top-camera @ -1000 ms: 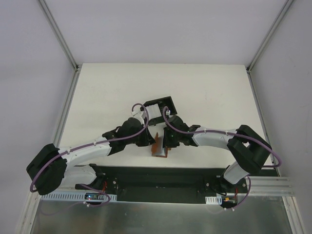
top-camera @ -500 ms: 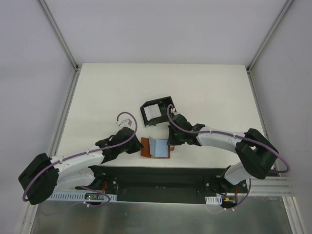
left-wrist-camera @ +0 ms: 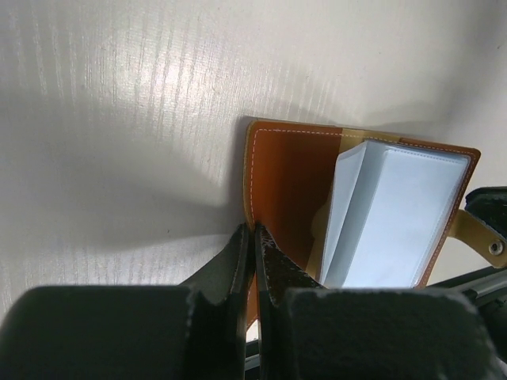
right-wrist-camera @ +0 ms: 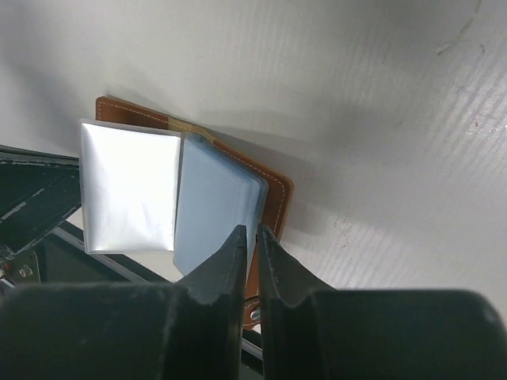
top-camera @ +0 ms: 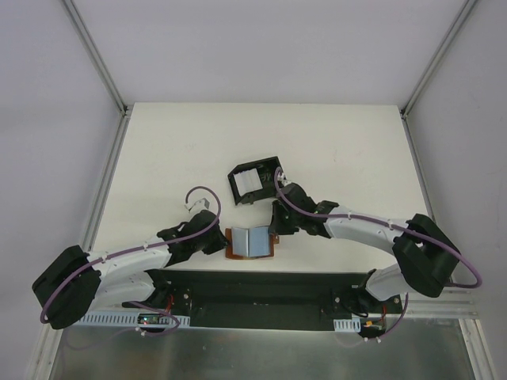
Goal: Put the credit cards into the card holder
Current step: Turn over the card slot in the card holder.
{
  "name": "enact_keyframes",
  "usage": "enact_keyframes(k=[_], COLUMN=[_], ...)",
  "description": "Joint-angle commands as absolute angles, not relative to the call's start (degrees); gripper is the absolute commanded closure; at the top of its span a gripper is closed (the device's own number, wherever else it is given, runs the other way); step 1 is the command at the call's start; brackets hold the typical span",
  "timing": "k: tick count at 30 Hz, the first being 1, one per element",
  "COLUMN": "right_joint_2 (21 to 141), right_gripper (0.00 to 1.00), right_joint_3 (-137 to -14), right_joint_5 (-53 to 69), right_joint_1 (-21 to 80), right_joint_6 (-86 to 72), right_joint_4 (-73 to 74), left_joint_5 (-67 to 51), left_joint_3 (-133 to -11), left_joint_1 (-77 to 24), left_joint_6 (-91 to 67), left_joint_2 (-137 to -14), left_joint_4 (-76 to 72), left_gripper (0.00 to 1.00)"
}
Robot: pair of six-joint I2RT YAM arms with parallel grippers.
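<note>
Sleeve pages [right-wrist-camera: 131, 186]: pale, fanned open on the wallet [left-wrist-camera: 285, 174], between the two grippers.
Left gripper [left-wrist-camera: 253, 237]: fingers pressed together, tips against the wallet's 9 o'clock edge.
Right gripper [right-wrist-camera: 252, 237]: fingers a thin slit apart at the wallet's 3 o'clock edge; I cannot tell whether they grip it.
Wallet (the card holder): brown, lying open and flat.
Black box [top-camera: 273, 169]: at the wallet's 12 o'clock, apart from it, with the white credit cards inside.
Table [top-camera: 174, 150]: white, under everything.
</note>
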State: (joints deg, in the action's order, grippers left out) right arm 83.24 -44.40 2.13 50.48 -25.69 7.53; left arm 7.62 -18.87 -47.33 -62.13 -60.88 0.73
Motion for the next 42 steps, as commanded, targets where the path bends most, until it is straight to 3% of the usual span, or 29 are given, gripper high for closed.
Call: enact_keyframes(k=[1,15,36,42], right_joint_2=[82.0,89.6,95.9,97.5], right_gripper=[0.88,0.9,0.88,0.85], right_joint_3=[-47.5,-48.2,-50.9,-52.1], right_joint_5=[3.8,5.4,16.9,23.0], right_joint_1=[50.9,51.2,51.7,51.7], right_joint_6=[-24.9,-26.7,-28.8,-30.8], right_joint_4=[8.4,10.3,0.4,-9.2], left_joint_5=[10.1,10.6,9.4,9.5], left_joint_3=[-17.8,-18.0,-19.0,-18.5], left_joint_1=[-48.0,-48.0,-48.0,-48.0], left_joint_6=[-64.2,-64.8,-64.2,-65.2], left_joint_2=[-62.1,-61.0,-65.7,-66.7], left_joint_4=[4.2,4.0,1.5,0.7], left_gripper=[1.0,1.0,1.0,1.0])
